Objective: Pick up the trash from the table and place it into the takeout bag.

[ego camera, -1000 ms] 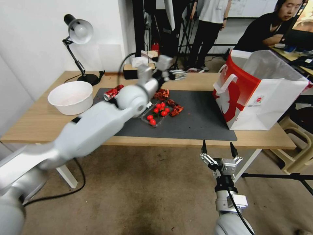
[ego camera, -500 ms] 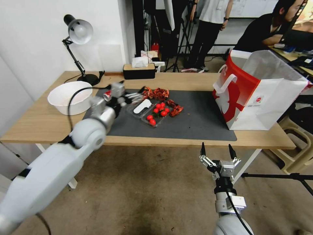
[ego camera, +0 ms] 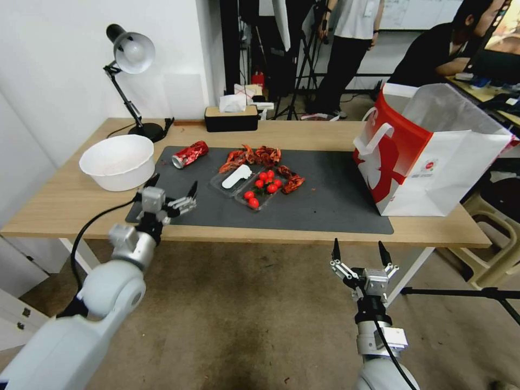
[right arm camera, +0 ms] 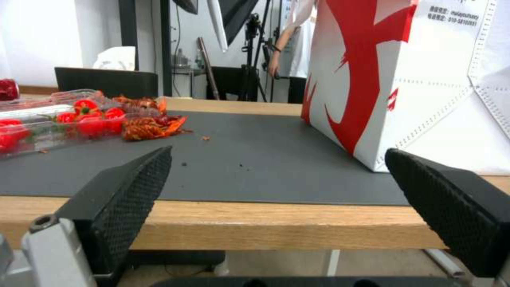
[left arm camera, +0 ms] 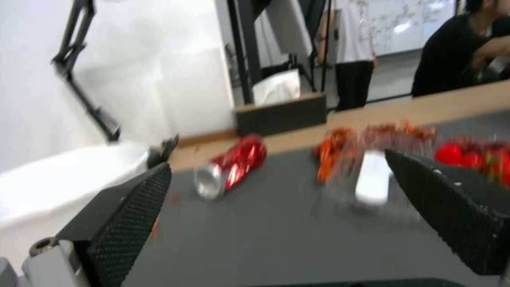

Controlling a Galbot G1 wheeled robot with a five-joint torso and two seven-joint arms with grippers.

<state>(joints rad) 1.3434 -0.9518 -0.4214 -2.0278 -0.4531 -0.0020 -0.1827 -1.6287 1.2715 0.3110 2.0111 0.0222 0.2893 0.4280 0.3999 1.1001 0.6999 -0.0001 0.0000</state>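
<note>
Waiting on the table (ego camera: 70, 208) are the crushed red can (ego camera: 189, 154), a clear tray (ego camera: 254, 189) and red scraps (ego camera: 254, 155), none visibly in the takeout bag (ego camera: 428, 157), while the left gripper (ego camera: 170, 197) and right gripper (ego camera: 360, 254) hang spread wide, holding nothing.

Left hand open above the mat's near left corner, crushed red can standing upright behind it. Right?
Not quite. The can lies on its side on the mat, as the head view shows. The left hand is indeed open above the mat's near left corner.
</note>
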